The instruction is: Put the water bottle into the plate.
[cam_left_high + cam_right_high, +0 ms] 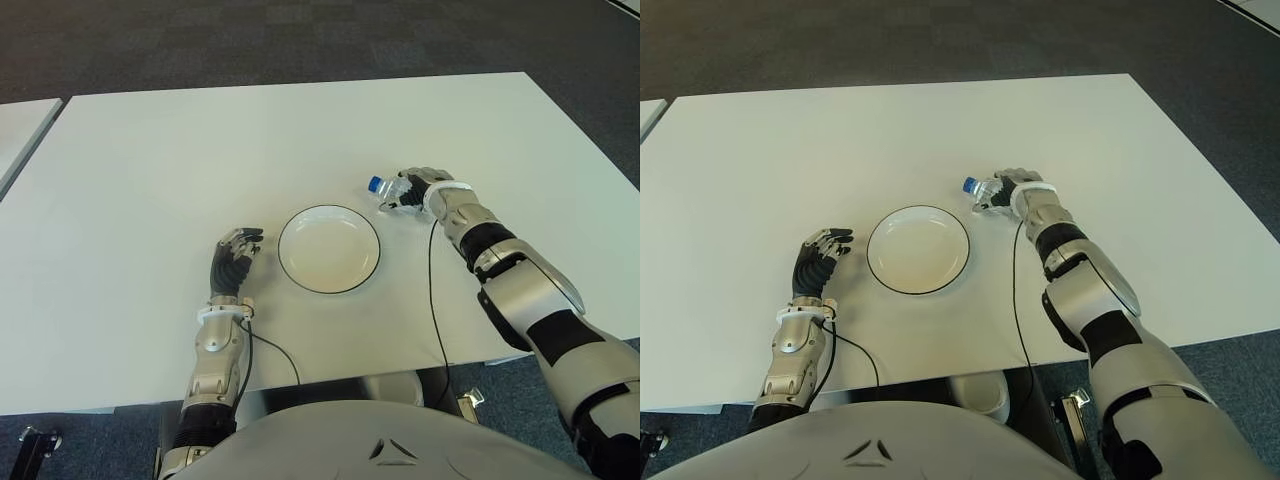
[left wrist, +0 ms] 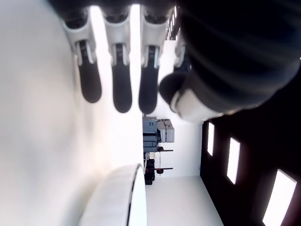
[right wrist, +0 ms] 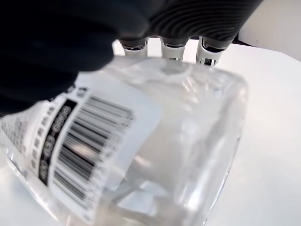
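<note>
The right hand (image 1: 418, 190) is holding its fingers (image 3: 169, 47) spread around the water bottle (image 1: 390, 190) and has not closed on it yet. In the right wrist view the clear bottle is filling most of the picture, with its white barcode label (image 3: 89, 141) facing the camera. The bottle is lying tilted on its side, with its blue cap (image 1: 374, 184) pointing toward the robot's left. It looks like it is touching the table (image 1: 200, 160), but that is hard to tell for sure.

The bottle is sitting just beside the plate (image 1: 329, 249), off its far right rim, and is not in it. The white plate with a dark rim is sitting near the middle of the table's near edge.

The left hand (image 1: 233, 262) is showing just to the left of the plate, near the table's front edge. Its fingers (image 2: 121, 84) are stretching out loose and holding nothing.
</note>
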### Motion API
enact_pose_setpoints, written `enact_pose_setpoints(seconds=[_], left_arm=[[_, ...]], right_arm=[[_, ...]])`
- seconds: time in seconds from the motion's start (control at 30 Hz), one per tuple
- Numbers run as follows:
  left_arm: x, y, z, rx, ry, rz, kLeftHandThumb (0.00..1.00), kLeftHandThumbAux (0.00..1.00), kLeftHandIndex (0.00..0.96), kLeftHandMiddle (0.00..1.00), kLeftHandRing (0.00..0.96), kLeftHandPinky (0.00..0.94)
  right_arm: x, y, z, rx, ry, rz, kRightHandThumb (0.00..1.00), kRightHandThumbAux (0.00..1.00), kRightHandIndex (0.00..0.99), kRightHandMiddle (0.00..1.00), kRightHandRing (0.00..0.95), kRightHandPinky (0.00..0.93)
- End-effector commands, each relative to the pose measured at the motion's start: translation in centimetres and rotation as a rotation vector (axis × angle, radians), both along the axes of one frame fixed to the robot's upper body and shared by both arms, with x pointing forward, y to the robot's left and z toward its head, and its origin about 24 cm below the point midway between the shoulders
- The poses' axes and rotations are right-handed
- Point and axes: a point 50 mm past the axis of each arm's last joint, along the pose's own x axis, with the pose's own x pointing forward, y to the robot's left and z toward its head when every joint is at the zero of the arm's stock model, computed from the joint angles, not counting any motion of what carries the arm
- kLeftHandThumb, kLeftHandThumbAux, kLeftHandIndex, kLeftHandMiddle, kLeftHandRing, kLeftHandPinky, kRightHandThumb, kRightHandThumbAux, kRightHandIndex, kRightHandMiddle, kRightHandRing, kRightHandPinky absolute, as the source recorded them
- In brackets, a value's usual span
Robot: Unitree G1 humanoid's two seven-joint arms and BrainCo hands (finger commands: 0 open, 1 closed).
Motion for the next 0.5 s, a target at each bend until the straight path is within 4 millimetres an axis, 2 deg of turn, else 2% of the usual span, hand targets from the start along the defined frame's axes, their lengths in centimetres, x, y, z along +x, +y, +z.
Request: enact_pose_setpoints(seconds=[0.03,0.27,0.37,0.47,0.5], left_arm=[[-0.09,0.1,0.06,0.008,-0.006,-0.007,0.703,0.722,0.411,0.345,0.338,0.349],[-0.11,0.09,0.09,-0.003,-0.006,-0.003,0.704,0.722,0.411,0.345,0.339,0.36],[-0.09,0.14,0.1,-0.005,-0.006,-0.001,0.704,0.722,0.411,0.344,0.339,0.36],[-0.13,0.15,0.24,-0.008,-0.011,0.0,0.704,0.721,0.411,0.343,0.339,0.364],[-0.15,0.15,0.32,-0.009,-0.013,0.0,0.704,0.721,0.411,0.346,0.343,0.37]], right_arm=[[-1.19,-0.64,-1.97,0.005,0.006,-0.066,0.552,0.464,0.0,0.0,0.0,0.018],[-1.62,-1.17,-2.52,-0.016,-0.063,-0.108,0.575,0.543,0.002,0.03,0.043,0.153],[-1.67,-1.13,-2.6,-0.027,-0.077,-0.114,0.586,0.551,0.008,0.05,0.065,0.18],[-1.72,-1.15,-2.65,-0.034,-0.094,-0.118,0.61,0.559,0.053,0.122,0.136,0.248],[-1.73,-1.15,-2.66,-0.033,-0.099,-0.119,0.626,0.563,0.093,0.2,0.22,0.316]])
